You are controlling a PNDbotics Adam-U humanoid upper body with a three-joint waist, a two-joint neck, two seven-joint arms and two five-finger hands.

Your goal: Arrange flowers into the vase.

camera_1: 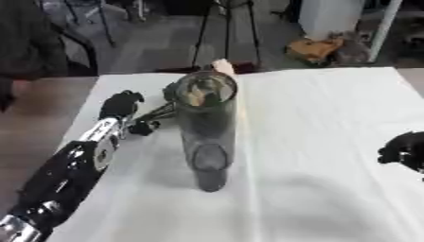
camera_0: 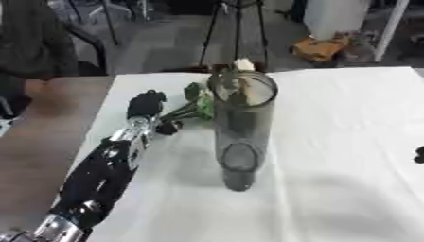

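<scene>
Centrally, the flower (camera_0: 198, 105) lies flat on the white table (camera_0: 348, 142), just behind and left of the tall glass vase (camera_0: 242, 127). Its pale bloom (camera_0: 243, 64) peeks out at about 12 o'clock from the vase rim; green leaves and dark stem run down toward 8 o'clock, so the long axis goes from far-right to near-left. The vase stands upright, nothing inside that I can confirm; what shows through the glass looks like the flower behind it.

My left hand (camera_0: 146, 105) sits at the stem's lower end, roughly 9 o'clock from the vase, fingers curled around or right at the stem. I judge it a grasp on the flower, though contact is partly hidden.

My right hand (camera_1: 404, 150) shows only as a dark shape at the 3 o'clock edge, well apart; I cannot tell its finger state.

Left arm is clearly nearer. Next move, as I read it: lift, swing stem-end down, then over the rim.
</scene>
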